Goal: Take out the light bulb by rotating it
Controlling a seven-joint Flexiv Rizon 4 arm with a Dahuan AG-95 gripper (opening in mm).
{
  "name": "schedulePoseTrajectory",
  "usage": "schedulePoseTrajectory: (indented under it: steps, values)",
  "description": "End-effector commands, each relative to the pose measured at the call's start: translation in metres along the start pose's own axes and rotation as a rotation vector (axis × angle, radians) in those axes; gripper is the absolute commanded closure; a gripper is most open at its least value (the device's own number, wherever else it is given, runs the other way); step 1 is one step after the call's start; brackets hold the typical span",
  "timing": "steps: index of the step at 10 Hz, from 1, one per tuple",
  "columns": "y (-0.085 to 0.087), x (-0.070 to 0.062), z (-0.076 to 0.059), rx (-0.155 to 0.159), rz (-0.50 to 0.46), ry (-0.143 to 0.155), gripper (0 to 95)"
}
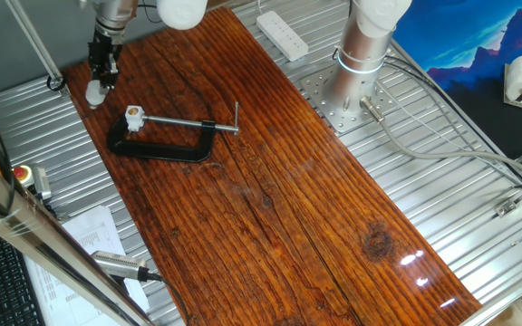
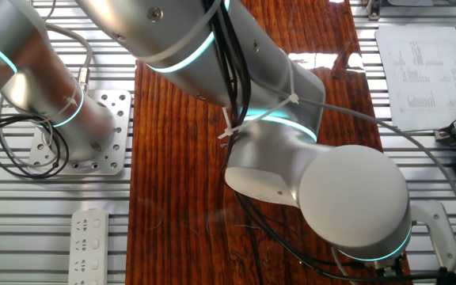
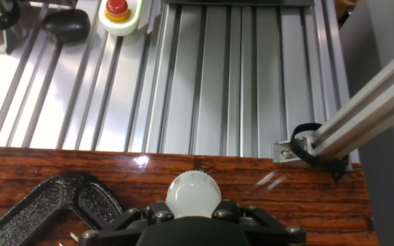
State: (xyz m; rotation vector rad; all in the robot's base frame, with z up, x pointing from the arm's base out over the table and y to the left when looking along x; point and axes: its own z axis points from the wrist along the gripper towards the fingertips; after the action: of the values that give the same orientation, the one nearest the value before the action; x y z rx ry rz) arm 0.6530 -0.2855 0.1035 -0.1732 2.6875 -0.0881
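The frosted white light bulb [image 1: 95, 91] hangs over the far left corner of the wooden board [image 1: 279, 181], away from the clamp. My gripper [image 1: 101, 83] is shut on it from above. In the hand view the light bulb's [image 3: 193, 193] rounded top pokes out between the jaws of my gripper [image 3: 193, 213], just over the board's edge. The black C-clamp [image 1: 163, 143] lies flat on the board, with a small white socket stub [image 1: 134, 116] standing at its screw end. Part of the C-clamp [image 3: 43, 205] shows at lower left in the hand view. In the other fixed view the arm hides the bulb.
A red stop button [image 3: 117, 8] and a black computer mouse sit on the ribbed metal table beyond the board's edge. An aluminium frame bar [image 3: 361, 113] slants in at the right. A power strip [image 1: 282, 34] and the arm's base [image 1: 361, 54] stand at the far side.
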Motion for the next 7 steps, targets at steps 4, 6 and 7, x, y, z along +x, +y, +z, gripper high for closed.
schedulePoseTrajectory:
  steps: [4, 6, 7]
  values:
    - [-0.0001, -0.0002, -0.0006, -0.003, 0.000, 0.013, 57.0]
    - [-0.0002, -0.0002, -0.0007, -0.003, 0.003, 0.014, 57.0]
    - [-0.0013, -0.0001, -0.0010, -0.004, 0.008, 0.015, 57.0]
